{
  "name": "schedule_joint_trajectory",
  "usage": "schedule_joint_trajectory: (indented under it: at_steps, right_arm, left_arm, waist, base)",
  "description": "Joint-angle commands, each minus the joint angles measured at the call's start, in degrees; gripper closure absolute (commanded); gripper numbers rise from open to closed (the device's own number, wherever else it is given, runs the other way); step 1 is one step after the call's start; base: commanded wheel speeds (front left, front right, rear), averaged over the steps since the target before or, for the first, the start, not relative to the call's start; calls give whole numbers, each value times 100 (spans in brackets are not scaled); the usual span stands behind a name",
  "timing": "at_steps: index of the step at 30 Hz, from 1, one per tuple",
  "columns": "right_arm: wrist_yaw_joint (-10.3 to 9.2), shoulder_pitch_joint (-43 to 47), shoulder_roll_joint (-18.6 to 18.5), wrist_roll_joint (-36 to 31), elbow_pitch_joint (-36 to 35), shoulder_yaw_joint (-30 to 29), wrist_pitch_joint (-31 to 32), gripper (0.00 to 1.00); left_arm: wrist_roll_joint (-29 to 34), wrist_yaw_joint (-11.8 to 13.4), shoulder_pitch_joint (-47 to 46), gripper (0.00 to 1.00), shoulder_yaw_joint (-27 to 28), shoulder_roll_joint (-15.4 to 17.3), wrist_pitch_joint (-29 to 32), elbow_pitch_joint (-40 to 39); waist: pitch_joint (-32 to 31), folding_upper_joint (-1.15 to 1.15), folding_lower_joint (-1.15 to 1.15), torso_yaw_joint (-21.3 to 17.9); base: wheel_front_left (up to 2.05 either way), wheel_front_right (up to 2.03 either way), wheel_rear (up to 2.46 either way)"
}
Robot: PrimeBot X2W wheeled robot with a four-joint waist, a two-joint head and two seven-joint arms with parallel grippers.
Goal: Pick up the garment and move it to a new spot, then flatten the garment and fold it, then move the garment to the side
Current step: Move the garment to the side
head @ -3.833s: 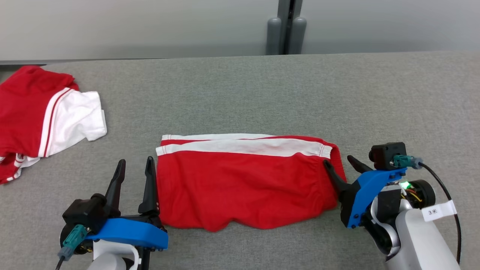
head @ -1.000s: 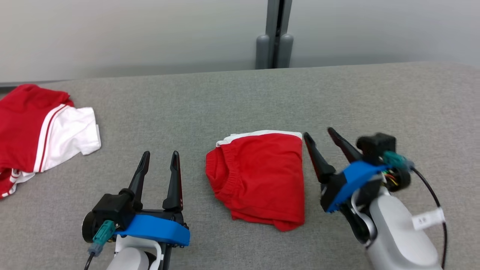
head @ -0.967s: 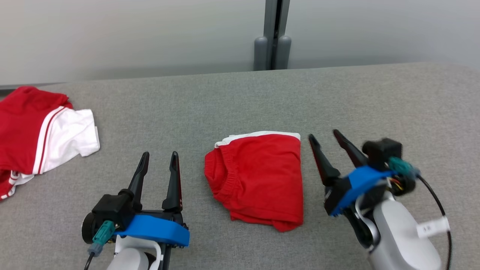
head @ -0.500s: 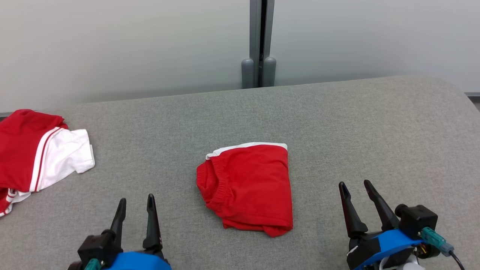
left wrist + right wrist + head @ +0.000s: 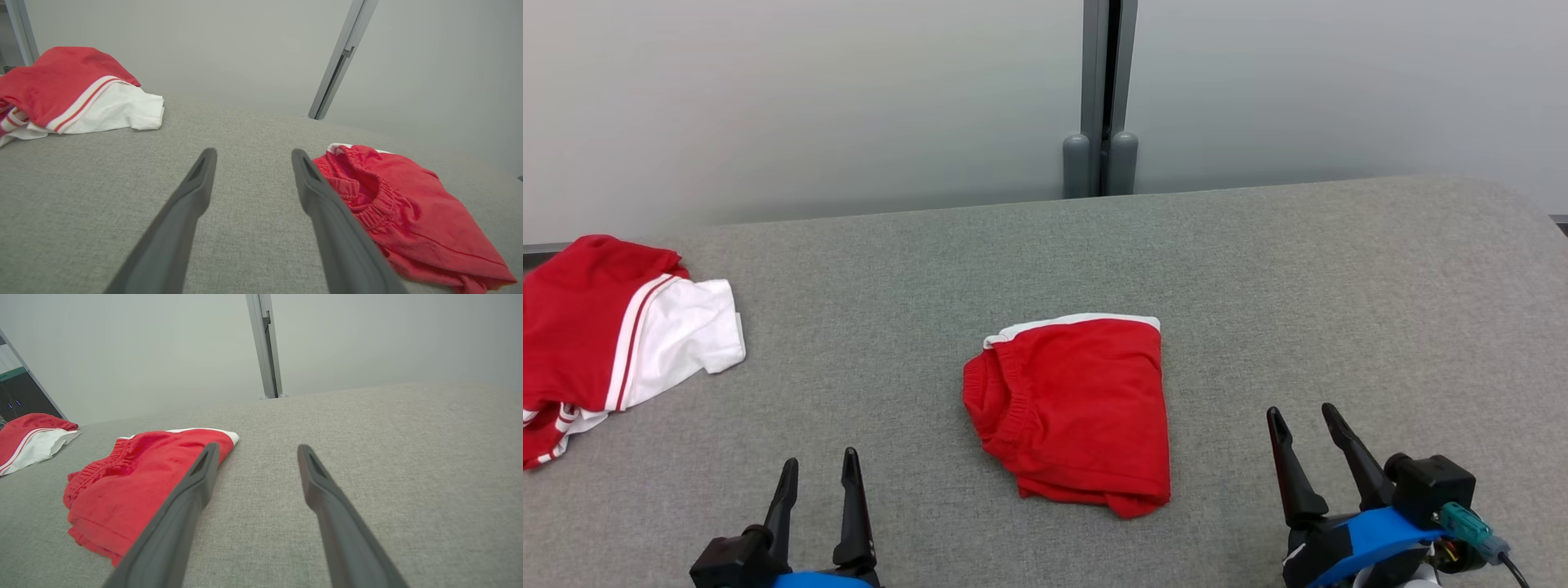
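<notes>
Left hand (image 5: 818, 459) and right hand (image 5: 1300, 410) pulled back from folded garment (image 5: 1078, 408), both released, open table (image 5: 1339, 286) around it

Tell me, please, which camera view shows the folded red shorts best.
The head view: the folded red shorts lie whole and unobstructed, from above. The left wrist view shows them obliquely, a dark finger overlapping their edge; the right wrist view likewise, another dark finger hiding part.
</notes>
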Motion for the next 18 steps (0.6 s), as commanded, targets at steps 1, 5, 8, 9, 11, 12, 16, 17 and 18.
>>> schedule_joint_trajectory:
  at_steps: [1,5,8,9,11,12,16,17,18]
  right_arm:
    - [3,43,-6,-26,15,-4,1,0]
    - [3,26,-6,-38,30,29,15,0]
    - [3,7,-6,-33,28,43,13,0]
    - [3,-14,-5,6,40,71,36,0]
    - [3,-118,-7,-59,56,93,108,0]
    - [3,-209,-7,-105,55,92,158,0]
    - [3,-652,-6,-273,28,157,554,0]
    - [3,-787,-6,-261,28,182,698,0]
    - [3,-929,-5,-260,46,197,867,0]
  left_arm:
    - [44,-21,35,0,36,-4,-25,8]
    - [26,-39,22,0,22,-16,-25,50]
    - [6,-64,-12,0,2,-13,-25,78]
    - [9,-66,-31,0,-6,-12,-25,82]
    - [21,-68,-74,0,-23,-10,-25,90]
    - [30,-70,-109,0,-33,-7,-25,89]
    - [47,-81,-213,0,-35,23,-24,82]
    - [54,-80,-242,0,-30,29,-25,78]
    - [51,-83,-274,0,-33,28,-25,72]
  waist:
    - [2,0,1,2]
    - [21,0,1,10]
    - [46,0,1,19]
    - [56,0,1,23]
    - [86,0,1,38]
    - [111,0,1,51]
    - [216,0,1,123]
    - [243,0,1,153]
    - [271,0,1,193]
  base:
    - [0,0,0]
    - [0,0,0]
    - [0,0,0]
    - [0,0,0]
    - [0,0,0]
    - [0,0,0]
    - [0,0,0]
    - [0,0,0]
    - [0,0,0]
